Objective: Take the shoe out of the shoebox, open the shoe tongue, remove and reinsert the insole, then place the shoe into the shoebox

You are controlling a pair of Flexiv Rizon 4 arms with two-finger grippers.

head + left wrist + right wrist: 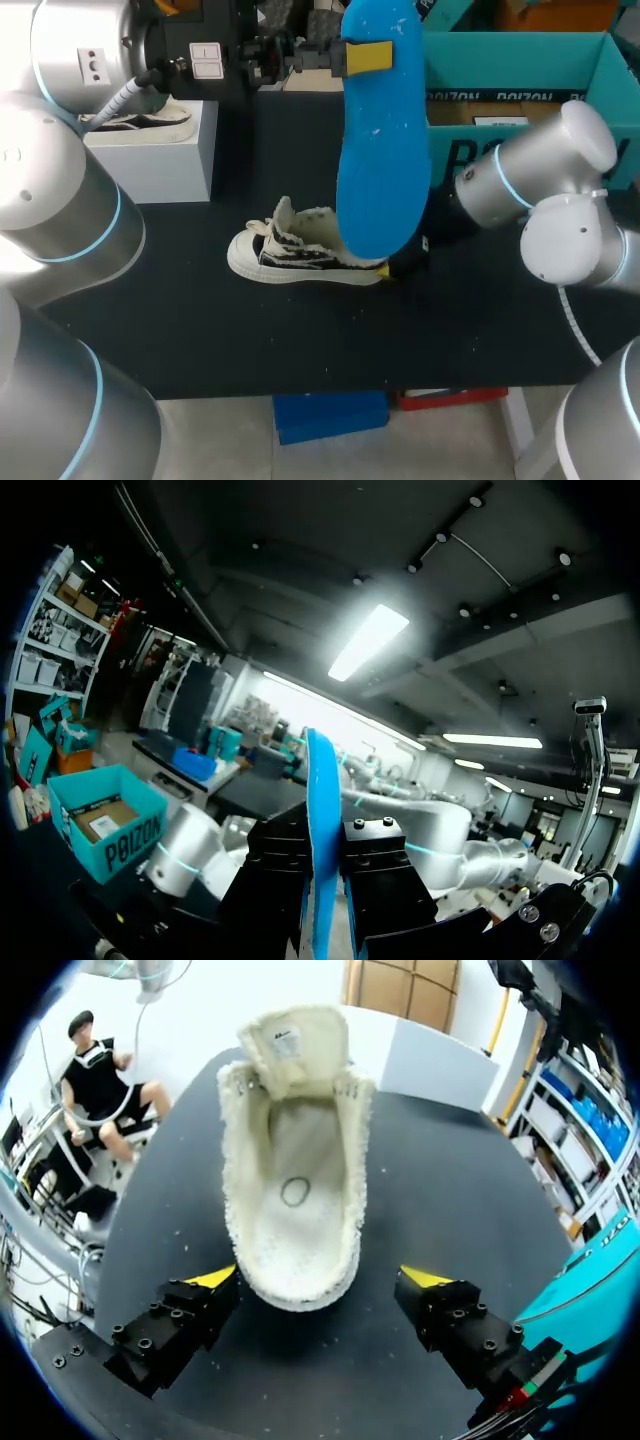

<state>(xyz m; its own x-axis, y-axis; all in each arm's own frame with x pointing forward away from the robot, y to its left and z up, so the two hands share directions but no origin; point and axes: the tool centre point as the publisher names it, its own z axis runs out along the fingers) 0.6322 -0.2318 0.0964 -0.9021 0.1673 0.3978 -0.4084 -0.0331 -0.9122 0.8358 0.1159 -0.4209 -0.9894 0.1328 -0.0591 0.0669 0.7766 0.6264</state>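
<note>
Insole clamped in our left gripper above the table; shoe upright on the table, outside the shoebox.

Our left gripper point(365, 57) is closed on one end of the blue insole point(385, 150), and the left wrist view shows its fingers point(375, 875) pressing both faces of the insole point(320, 840). The insole hangs lengthwise over the shoe point(300, 250), which stands on the black table point(200, 330) near the teal shoebox point(500, 55). Our right gripper point(318, 1280) is spread wide, with one yellow tip on each side of the shoe point(295, 1190) at the heel. The tongue point(295, 1035) is folded forward.
</note>
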